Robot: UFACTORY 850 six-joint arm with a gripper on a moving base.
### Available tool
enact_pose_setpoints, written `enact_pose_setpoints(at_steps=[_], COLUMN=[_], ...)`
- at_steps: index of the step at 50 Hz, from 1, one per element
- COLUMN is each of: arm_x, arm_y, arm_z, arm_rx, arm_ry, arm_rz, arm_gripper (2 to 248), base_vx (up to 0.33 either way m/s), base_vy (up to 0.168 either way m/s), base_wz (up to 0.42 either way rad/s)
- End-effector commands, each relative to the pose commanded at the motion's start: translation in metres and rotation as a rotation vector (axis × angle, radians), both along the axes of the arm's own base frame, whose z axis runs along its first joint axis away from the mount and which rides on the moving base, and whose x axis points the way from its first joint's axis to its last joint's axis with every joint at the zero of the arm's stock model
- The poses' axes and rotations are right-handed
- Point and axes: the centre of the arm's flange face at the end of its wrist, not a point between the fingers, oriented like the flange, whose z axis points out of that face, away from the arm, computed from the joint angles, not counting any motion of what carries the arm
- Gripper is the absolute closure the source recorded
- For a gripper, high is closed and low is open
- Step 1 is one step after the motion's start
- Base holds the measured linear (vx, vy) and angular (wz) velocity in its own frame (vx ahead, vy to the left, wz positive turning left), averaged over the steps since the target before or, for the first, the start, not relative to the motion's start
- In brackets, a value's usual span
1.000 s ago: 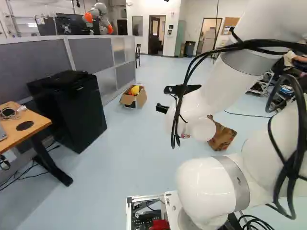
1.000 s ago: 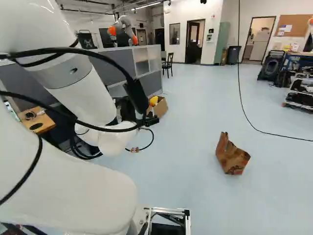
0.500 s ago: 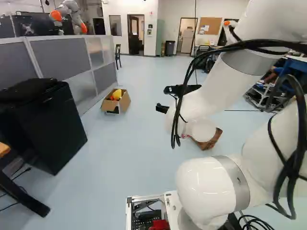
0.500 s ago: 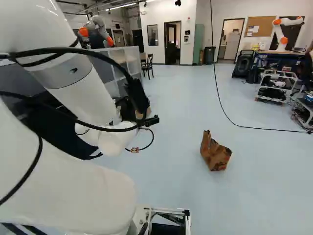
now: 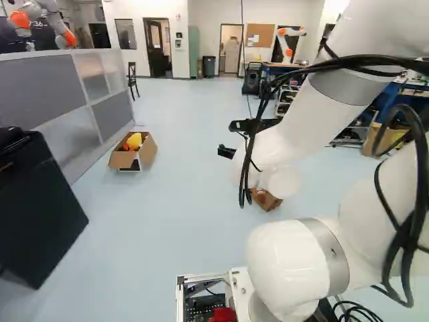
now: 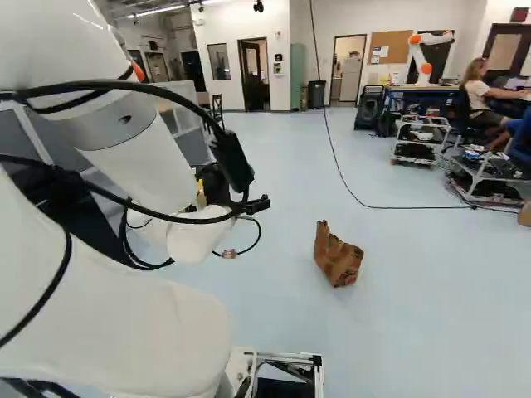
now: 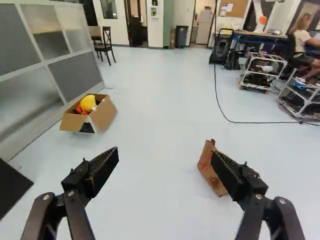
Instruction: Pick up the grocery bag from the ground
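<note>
In the left base view my gripper (image 5: pixel 226 138) is held out ahead of the arm, above the floor. The wrist view shows the gripper (image 7: pixel 164 154) wide open, nothing between its fingers. A brown paper grocery bag (image 6: pixel 338 255) lies crumpled on the floor, ahead of the base and right of the arm in the right base view. In the left base view the arm hides part of the bag (image 5: pixel 266 200). In the wrist view the bag (image 7: pixel 209 170) is on the floor beyond the right-hand finger, which covers part of it.
A cardboard box (image 5: pixel 134 151) with yellow and orange things stands by the grey partition (image 5: pixel 40 97). A black cabinet (image 5: pixel 37 208) is nearer. A black cable (image 6: pixel 365 204) crosses the floor beyond the bag. Carts (image 6: pixel 419 141) and another robot (image 6: pixel 423 56) are farther back.
The base has turned to the right, so the whole scene has slid left in both base views. The arm keeps its pose, and the bag stays where it lies on the floor.
</note>
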Motion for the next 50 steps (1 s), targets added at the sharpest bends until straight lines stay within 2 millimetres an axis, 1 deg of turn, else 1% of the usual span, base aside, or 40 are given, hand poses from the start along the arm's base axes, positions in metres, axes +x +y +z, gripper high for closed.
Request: enact_pose_setpoints(at_steps=[36,50], arm_x=[0.0,0.0], arm_y=[0.0,0.0], arm_z=[0.0,0.0], arm_rx=[0.0,0.0], arm_ry=[0.0,0.0], arm_rz=[0.0,0.0], arm_gripper=[3,3], base_vx=[0.16,0.227], base_vy=[-0.1,-0.051], base_wz=[-0.337,-0.062])
